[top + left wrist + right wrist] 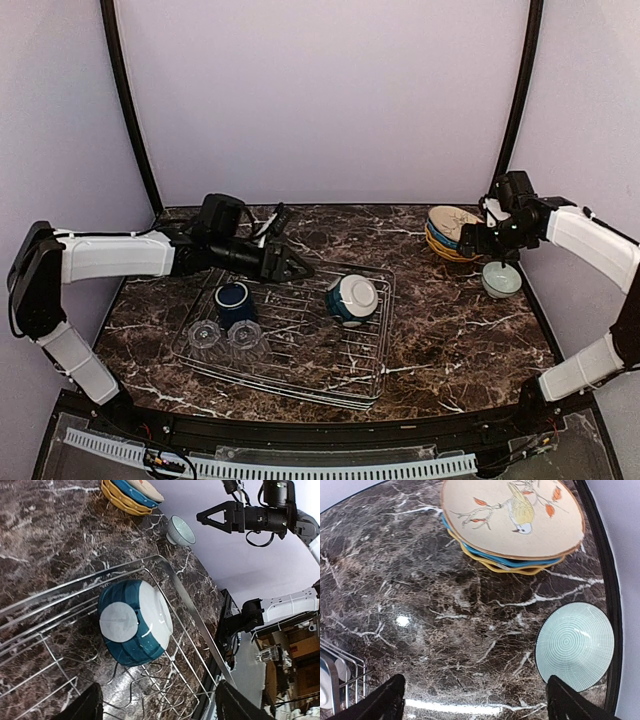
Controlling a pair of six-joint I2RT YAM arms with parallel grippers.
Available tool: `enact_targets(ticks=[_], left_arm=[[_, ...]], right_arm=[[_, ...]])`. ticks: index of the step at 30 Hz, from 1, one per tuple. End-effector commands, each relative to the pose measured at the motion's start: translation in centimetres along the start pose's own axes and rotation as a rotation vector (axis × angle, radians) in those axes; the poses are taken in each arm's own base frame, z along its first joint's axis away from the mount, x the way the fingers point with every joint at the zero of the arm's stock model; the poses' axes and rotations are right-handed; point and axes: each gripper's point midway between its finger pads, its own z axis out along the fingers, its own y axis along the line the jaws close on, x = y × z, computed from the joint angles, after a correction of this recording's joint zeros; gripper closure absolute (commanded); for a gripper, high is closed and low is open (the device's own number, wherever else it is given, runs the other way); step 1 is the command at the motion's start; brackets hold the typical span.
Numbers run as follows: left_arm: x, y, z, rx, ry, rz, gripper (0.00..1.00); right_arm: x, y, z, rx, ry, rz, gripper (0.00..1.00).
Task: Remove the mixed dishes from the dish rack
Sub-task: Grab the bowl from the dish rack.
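Note:
The wire dish rack lies mid-table. In it are a teal bowl on its side, a dark blue mug and two clear glasses. My left gripper is open and empty over the rack's far edge, left of the teal bowl; its fingers frame the bowl from short of it. A stack of plates, cream on top, sits at the back right, with a pale bowl beside it. My right gripper is open and empty above the table by that bowl.
The table's right edge runs close behind the pale bowl. The plate stack shows blue and yellow rims under a bird-painted plate. The rack's right corner is at the left in the right wrist view. The rack rim lies between the teal bowl and edge.

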Motion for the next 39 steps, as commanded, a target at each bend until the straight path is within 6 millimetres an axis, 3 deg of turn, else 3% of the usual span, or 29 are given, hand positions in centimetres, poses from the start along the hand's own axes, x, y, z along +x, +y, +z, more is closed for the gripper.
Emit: enact_targets(ticks=[1,7,14,19,28,33,39], left_arm=[[0.7,-2.1,2.2,0.108,0.052,-0.107,0.26],[1.7,0.0,3.6,-0.09,0.071,-0.207,0.27],[2.8,0.2,4.0,-0.248,0.064,-0.332,0.31],[2.6,1.8,4.2,-0.39,0.048,-0.354,0.31],[2.9,2.1,6.7,-0.413,0.094,-0.36,0.23],[2.6,2.4,7.5,-0.437,0.113,-0.342,0.12],[2.5,2.4,8.2,-0.455,0.118,-0.338,0.15]], right_arm=[[-1.1,2.8,-1.2,-0.164,-0.086,0.027,0.02],[-1.8,2.0,-2.6,-0.132,-0.159,0.104,0.01],[-2.0,3.9,-3.1,-0.245,-0.182,0.068,0.01],[-1.9,4.0,-3.3,-0.259,-0.203,0.064,0.01],[-0.9,3.5,-3.3,-0.243,-0.201,0.059,0.01],[-0.7,3.3,-3.3,-0.233,-0.209,0.055,0.01],[-0.2,3.0,-3.2,-0.223,-0.21,0.053,0.01]])
